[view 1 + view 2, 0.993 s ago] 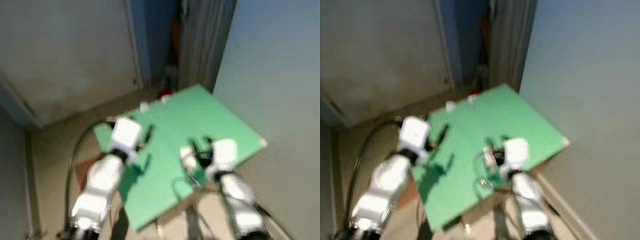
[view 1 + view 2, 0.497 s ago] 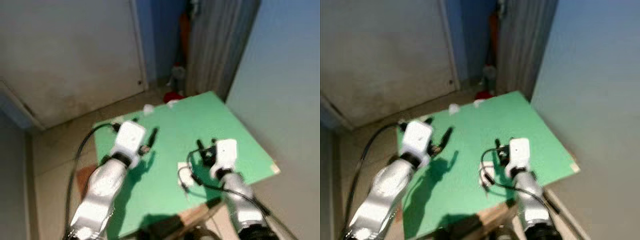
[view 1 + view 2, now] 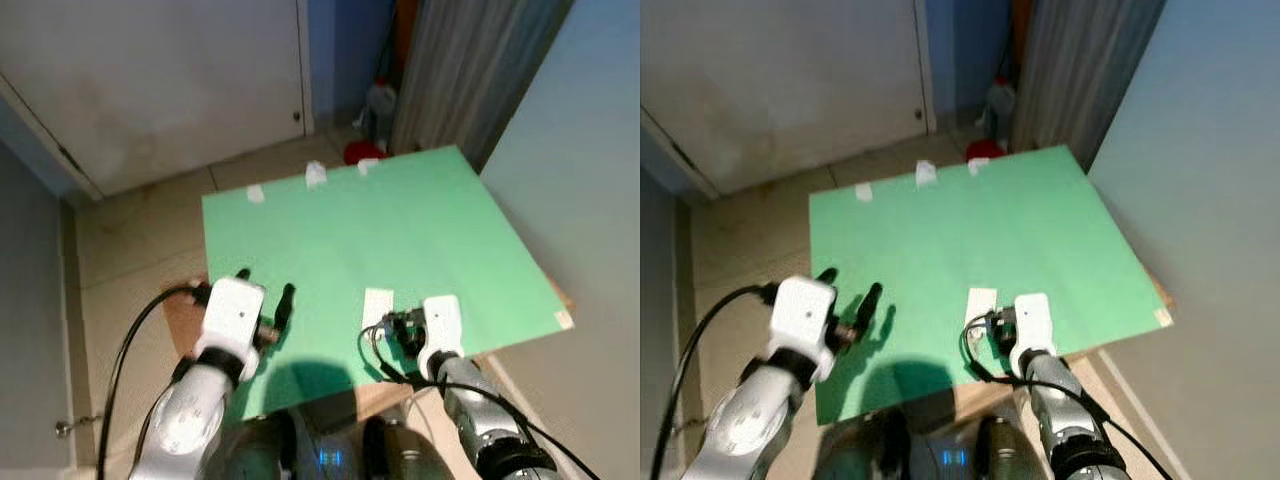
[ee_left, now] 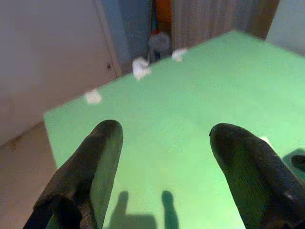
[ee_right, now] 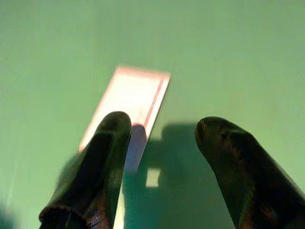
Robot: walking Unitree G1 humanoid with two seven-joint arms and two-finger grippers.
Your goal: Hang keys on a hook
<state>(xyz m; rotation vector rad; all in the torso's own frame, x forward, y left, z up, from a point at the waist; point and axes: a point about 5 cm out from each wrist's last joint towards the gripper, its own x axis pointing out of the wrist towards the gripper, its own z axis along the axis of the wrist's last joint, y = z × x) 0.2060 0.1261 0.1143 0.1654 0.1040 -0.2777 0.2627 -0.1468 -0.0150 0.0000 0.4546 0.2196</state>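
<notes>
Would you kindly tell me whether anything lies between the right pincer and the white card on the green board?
Nothing visible does. The right pincer, open, sits right at the near end of the white card, which lies flat on the green board with only bare board around it. The left pincer, open, hovers off to the side.

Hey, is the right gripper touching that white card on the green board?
No. In the right wrist view one finger of the right gripper overlaps the white card on the green board, but it hovers above it.
</notes>
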